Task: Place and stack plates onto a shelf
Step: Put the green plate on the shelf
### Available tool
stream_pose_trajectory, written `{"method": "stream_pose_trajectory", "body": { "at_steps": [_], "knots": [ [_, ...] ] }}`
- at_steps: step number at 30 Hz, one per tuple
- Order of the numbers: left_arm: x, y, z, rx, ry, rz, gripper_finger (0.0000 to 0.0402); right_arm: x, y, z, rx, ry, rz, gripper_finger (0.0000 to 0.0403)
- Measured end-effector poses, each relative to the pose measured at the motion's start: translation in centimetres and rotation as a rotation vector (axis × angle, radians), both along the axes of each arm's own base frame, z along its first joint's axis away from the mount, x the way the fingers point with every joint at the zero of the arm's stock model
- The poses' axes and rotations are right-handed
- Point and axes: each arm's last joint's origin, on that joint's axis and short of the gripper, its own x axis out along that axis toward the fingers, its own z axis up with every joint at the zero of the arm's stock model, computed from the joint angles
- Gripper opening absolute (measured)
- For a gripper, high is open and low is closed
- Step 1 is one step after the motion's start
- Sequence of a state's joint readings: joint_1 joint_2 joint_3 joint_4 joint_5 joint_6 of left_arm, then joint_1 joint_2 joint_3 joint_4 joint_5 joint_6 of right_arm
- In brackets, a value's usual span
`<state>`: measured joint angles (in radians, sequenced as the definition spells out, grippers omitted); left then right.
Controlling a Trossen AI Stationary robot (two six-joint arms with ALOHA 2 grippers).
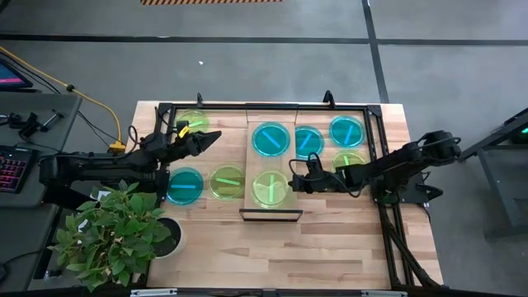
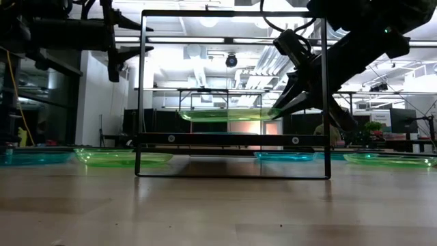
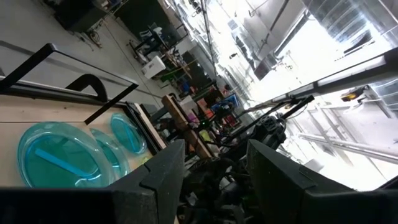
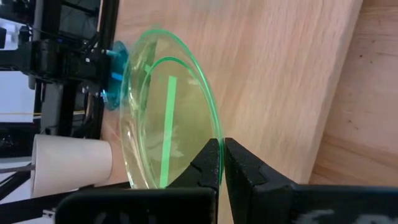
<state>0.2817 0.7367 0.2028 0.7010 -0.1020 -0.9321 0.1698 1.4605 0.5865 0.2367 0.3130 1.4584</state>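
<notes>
- Pinching a lime-green plate (image 4: 165, 112) by its rim, your right gripper (image 1: 294, 183) holds it just above the near part of the shelf (image 1: 257, 165); the low view shows the plate riding level, clear of the board.
- A cyan plate (image 1: 271, 139) already sits on the far part of the shelf. The other plates lie on the tabletop (image 1: 330, 247): two cyan and one green to the right of the shelf, a cyan and a green to the left, and a green one at the far left corner, close to the left arm.
- Your left gripper (image 1: 208, 139) hangs above the table left of the shelf, its fingers apart and holding nothing.
- Your grip is only on a thin lip of slick plastic, so the plate could pivot or slip out if you move sharply.
- Letting go from this height may make the light plate bounce or skate off the shelf's edge; lower it until it touches first.
- Watch the black frame (image 2: 232, 96) around the shelf, since the right arm works close by it and a knock could shift the board.
- Pull the fingers back cleanly, or they may drag the plate off with them.
</notes>
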Motion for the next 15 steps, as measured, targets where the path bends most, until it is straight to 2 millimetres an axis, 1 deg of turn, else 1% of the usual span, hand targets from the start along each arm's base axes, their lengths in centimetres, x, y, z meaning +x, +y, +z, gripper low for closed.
{"method": "stream_pose_trajectory", "body": {
  "at_steps": [5,7,10,15],
  "knots": [
    [0.00,0.00,-0.01,0.000,0.001,0.000,0.0165,-0.07,-0.01,-0.10,-0.003,0.012,0.000,0.0001],
    [0.00,0.00,-0.01,0.000,0.001,0.000,0.0165,-0.07,-0.01,-0.09,-0.003,0.012,0.000,0.0008],
    [0.00,0.00,-0.01,0.000,0.001,0.000,0.0165,-0.07,-0.02,-0.09,-0.004,0.012,-0.001,0.0038],
    [0.00,0.00,0.00,0.000,0.001,-0.001,0.0165,-0.14,-0.11,0.31,-0.003,-0.006,-0.006,0.0114]
  ]
}}
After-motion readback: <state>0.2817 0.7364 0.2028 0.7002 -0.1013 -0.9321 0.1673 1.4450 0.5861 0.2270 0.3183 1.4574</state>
